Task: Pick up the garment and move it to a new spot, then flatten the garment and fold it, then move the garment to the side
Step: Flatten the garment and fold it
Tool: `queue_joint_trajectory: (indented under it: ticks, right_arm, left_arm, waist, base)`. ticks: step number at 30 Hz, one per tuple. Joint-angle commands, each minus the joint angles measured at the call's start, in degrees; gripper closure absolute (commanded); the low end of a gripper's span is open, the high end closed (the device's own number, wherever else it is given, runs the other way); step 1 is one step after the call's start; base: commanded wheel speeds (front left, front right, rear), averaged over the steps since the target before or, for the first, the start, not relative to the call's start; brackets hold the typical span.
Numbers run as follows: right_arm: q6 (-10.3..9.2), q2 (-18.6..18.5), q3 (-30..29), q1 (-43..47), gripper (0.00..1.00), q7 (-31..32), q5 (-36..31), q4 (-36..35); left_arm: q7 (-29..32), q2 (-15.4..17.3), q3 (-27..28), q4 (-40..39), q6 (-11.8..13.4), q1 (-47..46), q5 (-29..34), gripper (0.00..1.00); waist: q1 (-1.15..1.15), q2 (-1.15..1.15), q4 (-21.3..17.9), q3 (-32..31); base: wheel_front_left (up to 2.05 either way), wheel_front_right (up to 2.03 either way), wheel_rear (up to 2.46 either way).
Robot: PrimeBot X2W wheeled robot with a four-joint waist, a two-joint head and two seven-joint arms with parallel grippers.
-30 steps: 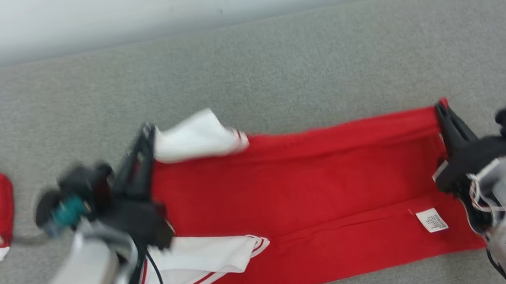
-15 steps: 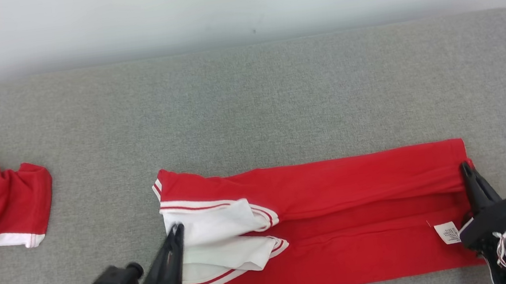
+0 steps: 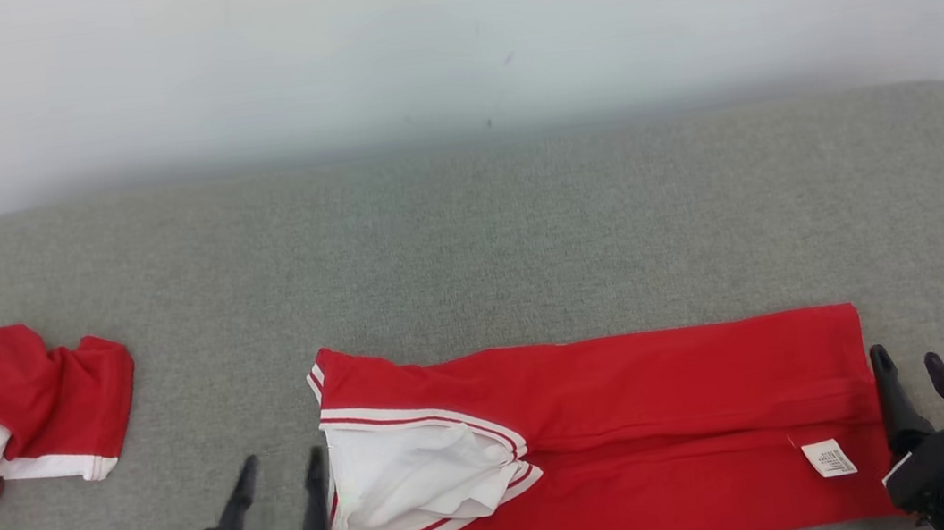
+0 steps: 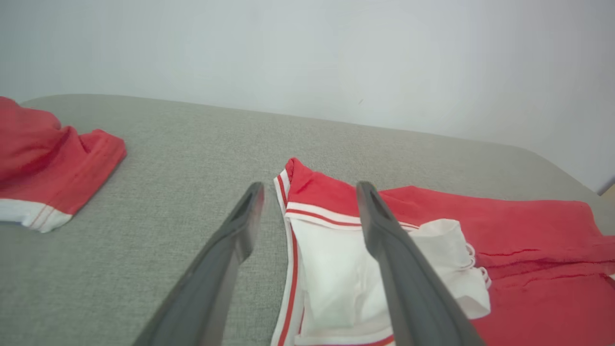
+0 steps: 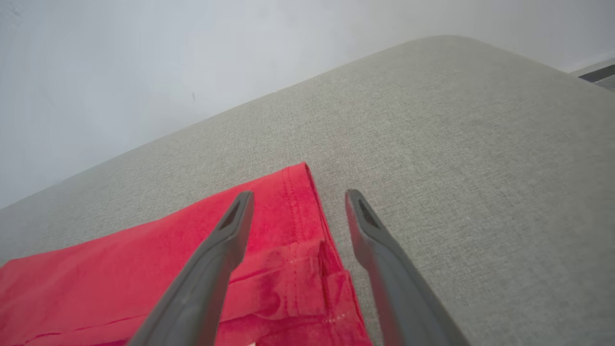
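Your left gripper (image 3: 281,458) gapes wide and empty at the sleeve end of the folded red garment (image 3: 636,425). Your right gripper (image 3: 904,354), equally wide and empty, sits at its opposite end.

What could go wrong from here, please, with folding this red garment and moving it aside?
1. The white sleeves lie bunched on the garment; a further fold would likely trap that lump.
2. A second red garment lies to the left; moving this one that way may land it on top.
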Motion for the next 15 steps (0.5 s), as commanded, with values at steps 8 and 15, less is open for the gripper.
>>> queue_joint_trajectory:
  ticks: [8, 15]
  right_arm:
    - [-0.1, 0.4, -3.4, 2.4, 0.0, 0.4, -6.9, 2.3]
    - [-0.1, 0.9, -3.4, 0.4, 0.0, 1.5, -8.9, 7.6]
  left_arm:
    - [-0.2, 0.6, 12.1, -6.8, 3.8, 8.3, 10.2, 0.0]
    - [-0.2, 1.2, 15.8, -8.9, 4.1, 11.8, 13.9, 0.0]
  waist:
    - [0.0, 0.01, 0.9, -4.5]
    - [0.0, 0.01, 2.1, -5.0]
  base:
    - [0.0, 0.0, 0.0]
    - [0.0, 0.0, 0.0]
